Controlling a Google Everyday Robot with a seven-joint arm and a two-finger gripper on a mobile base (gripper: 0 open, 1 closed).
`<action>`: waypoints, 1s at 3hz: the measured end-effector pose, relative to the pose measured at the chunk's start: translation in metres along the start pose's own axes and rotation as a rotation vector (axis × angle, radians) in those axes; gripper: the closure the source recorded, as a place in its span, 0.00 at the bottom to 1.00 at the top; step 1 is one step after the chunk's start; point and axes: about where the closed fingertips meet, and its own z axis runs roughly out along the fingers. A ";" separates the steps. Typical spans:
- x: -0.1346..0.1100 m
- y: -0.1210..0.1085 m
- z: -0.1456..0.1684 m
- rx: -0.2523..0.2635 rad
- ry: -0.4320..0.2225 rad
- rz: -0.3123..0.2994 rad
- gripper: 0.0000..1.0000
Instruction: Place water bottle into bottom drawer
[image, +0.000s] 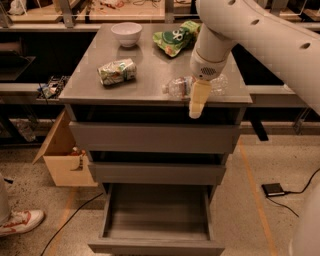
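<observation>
Tool (196, 111) hangs at the near edge of the tabletop (150, 70), right of centre, its cream tip reaching down past the edge; whether it is clenched or released cannot be told. Just behind it, the water bottle (176, 88) lies on its side on the tabletop, partly hidden by the tool, and its label cannot be read. The bottom drawer (157, 239) stands pulled out below two shut grey drawers. Farther back sit a white bowl (126, 33) and a green-white snack bag (177, 37); a crumpled packet (116, 71) lies left. None shows legible writing.
</observation>
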 end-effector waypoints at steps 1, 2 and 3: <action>-0.001 -0.001 0.010 -0.029 -0.008 -0.015 0.00; 0.000 -0.002 0.018 -0.059 -0.017 -0.019 0.18; 0.002 -0.002 0.021 -0.075 -0.025 -0.014 0.41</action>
